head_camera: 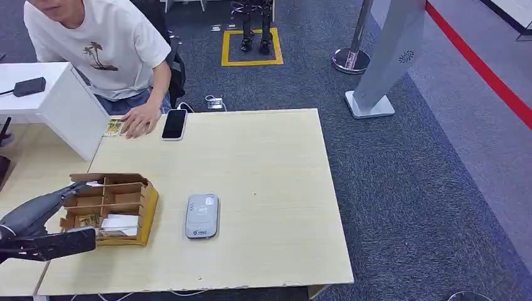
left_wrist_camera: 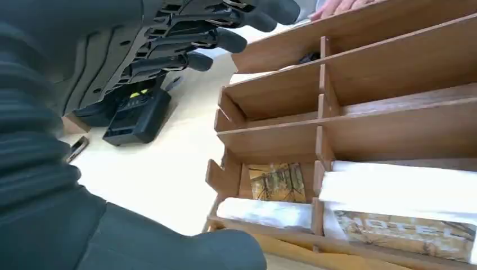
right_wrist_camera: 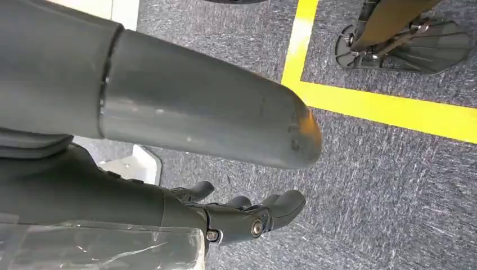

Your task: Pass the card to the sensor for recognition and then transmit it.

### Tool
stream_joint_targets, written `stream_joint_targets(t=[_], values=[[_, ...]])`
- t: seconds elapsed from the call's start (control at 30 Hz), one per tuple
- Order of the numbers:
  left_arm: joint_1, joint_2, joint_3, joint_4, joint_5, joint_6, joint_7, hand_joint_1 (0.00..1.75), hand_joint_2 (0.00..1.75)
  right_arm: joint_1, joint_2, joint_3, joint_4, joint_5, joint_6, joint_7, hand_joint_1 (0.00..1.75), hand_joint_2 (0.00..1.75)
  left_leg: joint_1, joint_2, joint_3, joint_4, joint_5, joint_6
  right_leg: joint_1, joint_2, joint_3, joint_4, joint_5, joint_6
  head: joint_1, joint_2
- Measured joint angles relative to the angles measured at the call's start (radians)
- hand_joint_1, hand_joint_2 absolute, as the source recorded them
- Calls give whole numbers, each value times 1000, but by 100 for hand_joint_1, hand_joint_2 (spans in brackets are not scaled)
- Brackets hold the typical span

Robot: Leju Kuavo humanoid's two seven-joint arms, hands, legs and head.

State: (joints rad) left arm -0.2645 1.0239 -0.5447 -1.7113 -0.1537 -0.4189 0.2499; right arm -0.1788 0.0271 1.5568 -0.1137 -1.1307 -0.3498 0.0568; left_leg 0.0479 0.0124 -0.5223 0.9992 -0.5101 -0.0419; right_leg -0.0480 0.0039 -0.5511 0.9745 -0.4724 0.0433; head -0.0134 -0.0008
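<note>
The tabletop (head_camera: 263,163) carries a wooden rack (head_camera: 116,207) near its left edge and a grey sensor (head_camera: 202,216) just right of it, toward the front edge; a phone (head_camera: 174,123) lies at the back edge beside a person's hand (head_camera: 139,119).

The left hand (head_camera: 44,216) hovers at the rack's left side, fingers (left_wrist_camera: 225,39) spread and holding nothing. The right hand (right_wrist_camera: 247,216) hangs over the carpet, fingers nearly straight, nothing in it.

The card (left_wrist_camera: 277,181) stands in a front compartment of the rack, on edge, face toward the wrist camera, its long axis running along the slot; a white sleeve (left_wrist_camera: 264,212) lies in front of it.

Risks, as I judge them: the dividers leave little room, so thick fingers could jam against the slats and shove or tip the light rack toward the sensor. The hand could also pinch the sleeve instead of the card, or catch only a corner and drop the card.
</note>
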Motion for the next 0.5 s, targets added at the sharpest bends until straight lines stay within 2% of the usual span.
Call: stream_joint_targets(t=[0.5], values=[[8,-57,-3,21,-5,-8,-11,0,175,-5,0,0,0,15,3,5,0,0,0,0,0,0,0,0,0,0,0,0,0,0,1,0]])
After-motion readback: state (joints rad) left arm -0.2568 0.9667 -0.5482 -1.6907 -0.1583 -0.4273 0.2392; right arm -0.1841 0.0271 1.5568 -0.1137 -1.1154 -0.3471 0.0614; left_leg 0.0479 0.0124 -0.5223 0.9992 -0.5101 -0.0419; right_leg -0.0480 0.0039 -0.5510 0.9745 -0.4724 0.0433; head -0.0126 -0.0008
